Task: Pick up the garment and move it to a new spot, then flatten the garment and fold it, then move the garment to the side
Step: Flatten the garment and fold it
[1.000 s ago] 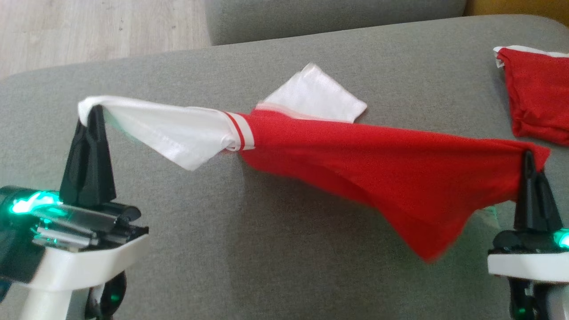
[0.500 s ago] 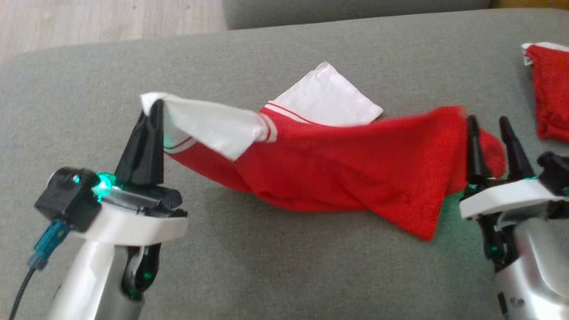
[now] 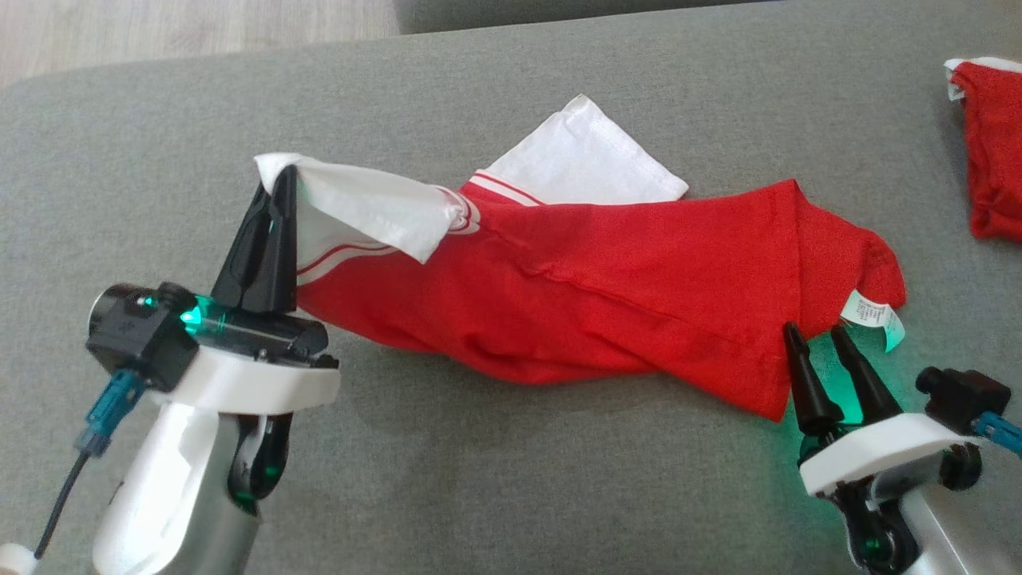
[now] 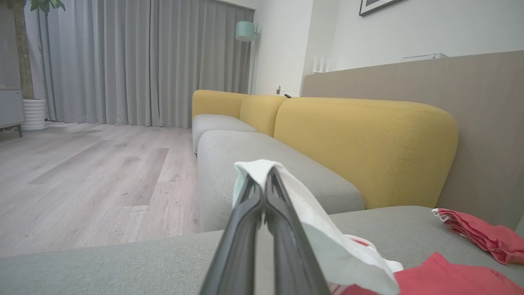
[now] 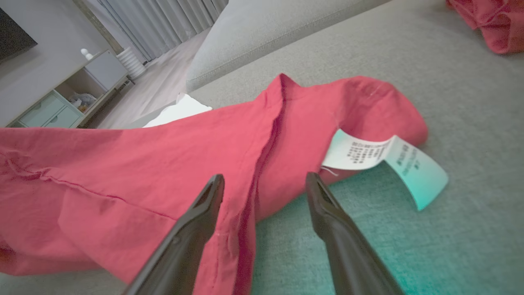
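Note:
The garment is a red shirt with white sleeves, stretched across the grey sofa seat. My left gripper is shut on a white sleeve end and holds it raised off the seat. The red body lies slack on the cushion, its white care label sticking out at the right end. My right gripper stands open just in front of that red hem, nothing between its fingers. The other white sleeve lies flat behind the body.
A second red garment lies folded at the seat's right edge, also seen as red cloth in the left wrist view. Yellow backrests rise behind the seat. Wooden floor lies beyond the far-left edge.
My right gripper opened and let go of the red hem, then drew back toward me. The garment's right end dropped onto the seat. The left gripper carried its sleeve rightward.

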